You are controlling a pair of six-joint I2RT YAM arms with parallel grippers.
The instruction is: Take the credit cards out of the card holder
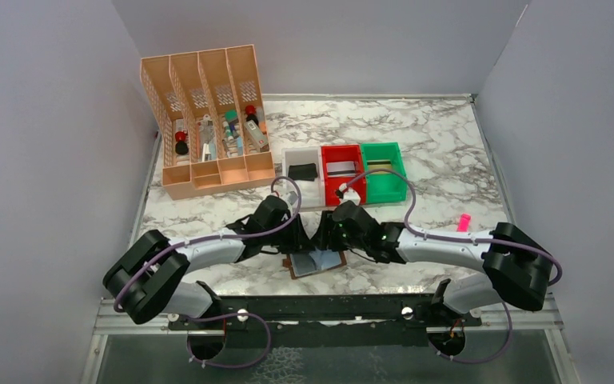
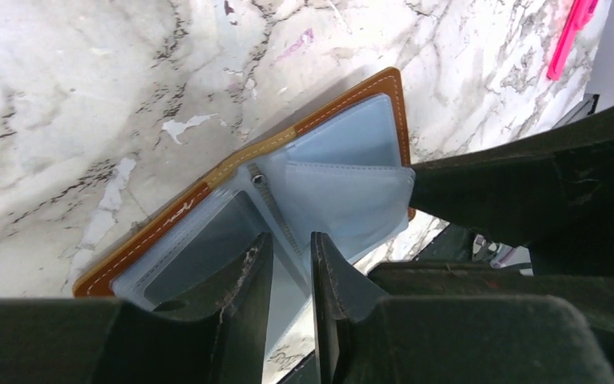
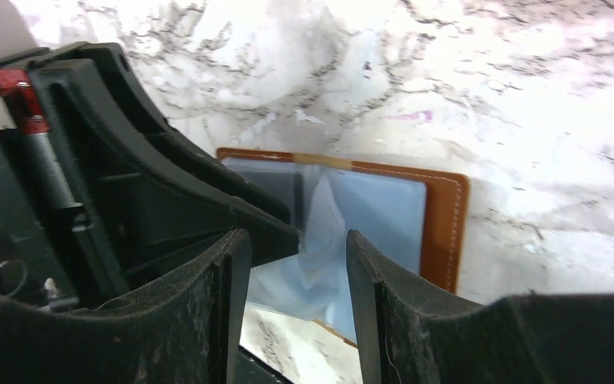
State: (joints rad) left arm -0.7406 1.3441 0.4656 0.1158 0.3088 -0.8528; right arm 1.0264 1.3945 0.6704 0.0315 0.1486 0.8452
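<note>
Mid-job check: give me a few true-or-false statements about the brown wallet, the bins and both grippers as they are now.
1. The brown leather folding card holder lies open on the marble table. True.
2. The right gripper is clamped shut. False: its jaws stand apart, with a clear plastic sleeve rising between them.
3. The card holder sits inside the red plastic bin. False: it lies on the table, nearer the arms' bases.
4. The left gripper hangs over the holder's inner face. True.
</note>
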